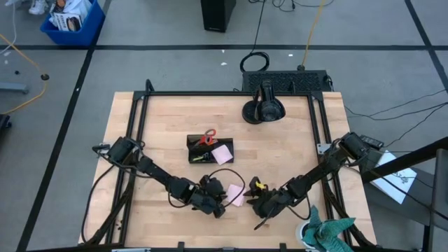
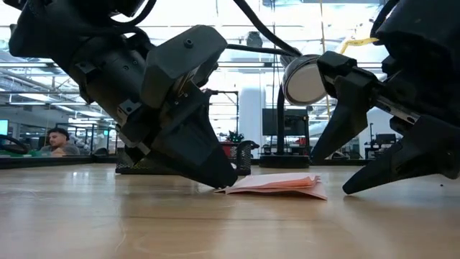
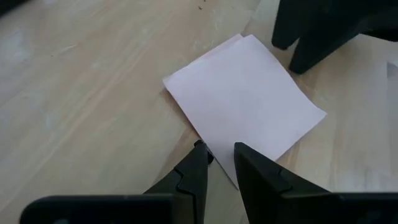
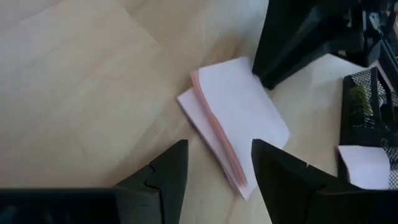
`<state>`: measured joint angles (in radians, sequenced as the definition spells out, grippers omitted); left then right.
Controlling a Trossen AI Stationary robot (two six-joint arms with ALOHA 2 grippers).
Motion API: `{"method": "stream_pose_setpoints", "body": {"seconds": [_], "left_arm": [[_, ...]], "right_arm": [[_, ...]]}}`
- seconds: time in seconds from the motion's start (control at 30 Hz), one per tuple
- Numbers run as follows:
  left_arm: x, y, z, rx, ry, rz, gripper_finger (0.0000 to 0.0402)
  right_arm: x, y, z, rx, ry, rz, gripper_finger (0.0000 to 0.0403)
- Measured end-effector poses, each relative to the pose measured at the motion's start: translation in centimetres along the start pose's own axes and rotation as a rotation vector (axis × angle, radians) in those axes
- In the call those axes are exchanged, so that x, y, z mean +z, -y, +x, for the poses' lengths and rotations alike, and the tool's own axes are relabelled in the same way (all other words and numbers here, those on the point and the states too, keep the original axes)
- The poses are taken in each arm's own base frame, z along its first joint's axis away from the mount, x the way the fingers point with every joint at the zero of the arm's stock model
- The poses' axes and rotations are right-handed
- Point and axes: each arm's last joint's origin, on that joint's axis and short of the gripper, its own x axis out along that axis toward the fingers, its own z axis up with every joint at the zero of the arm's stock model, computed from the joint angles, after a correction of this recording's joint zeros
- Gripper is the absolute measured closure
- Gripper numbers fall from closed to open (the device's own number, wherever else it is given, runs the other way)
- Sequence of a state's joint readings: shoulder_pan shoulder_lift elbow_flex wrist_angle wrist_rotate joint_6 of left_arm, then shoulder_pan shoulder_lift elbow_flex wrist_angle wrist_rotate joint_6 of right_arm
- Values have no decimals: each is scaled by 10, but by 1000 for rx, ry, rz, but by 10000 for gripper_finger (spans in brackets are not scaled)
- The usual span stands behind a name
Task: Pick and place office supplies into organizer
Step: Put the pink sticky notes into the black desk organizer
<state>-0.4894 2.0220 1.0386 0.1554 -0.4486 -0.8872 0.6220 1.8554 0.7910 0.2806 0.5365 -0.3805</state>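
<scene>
A pink sticky-note pad (image 1: 236, 196) lies flat on the table near its near edge, between my two grippers. My left gripper (image 3: 219, 152) slants down at the pad's (image 3: 245, 102) left edge, its fingers a narrow gap apart. My right gripper (image 4: 217, 158) is open. Its fingers stand on either side of the pad's (image 4: 239, 106) corner on the right side, and I see no touch. Farther back stands the black organizer (image 1: 192, 143), holding red-handled scissors (image 1: 207, 137) and another pink pad (image 1: 222, 154). My left gripper touches the pad at its left edge (image 3: 208, 134), slanting down from the table's left. One fingertip (image 3: 242, 152) is over the pad's top just inside the edge, the other (image 3: 200, 149) on the wood against that edge. The pad lies flat on the table (image 2: 273, 185).
The round black camera-stand base (image 1: 263, 110) sits at the far edge. A teal cloth (image 1: 329, 231) lies at the near right corner. Black frame rails (image 1: 140, 133) run along the table's sides. A person (image 2: 57, 140) sits in the room beyond.
</scene>
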Motion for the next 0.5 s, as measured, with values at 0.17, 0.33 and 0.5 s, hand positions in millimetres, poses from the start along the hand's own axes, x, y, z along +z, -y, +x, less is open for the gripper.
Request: {"method": "stream_pose_setpoints", "body": {"seconds": [0.17,0.33,0.5], "left_arm": [[2,0,1,-16,-3,3,316],[4,1,2,-42,-5,6,316],[4,1,2,-44,-4,15,316]], "right_arm": [[-6,-6,9,15,-25,-39,232],[-12,-11,15,-25,-68,-89,233],[-13,-12,18,-37,-72,-104,238]]}}
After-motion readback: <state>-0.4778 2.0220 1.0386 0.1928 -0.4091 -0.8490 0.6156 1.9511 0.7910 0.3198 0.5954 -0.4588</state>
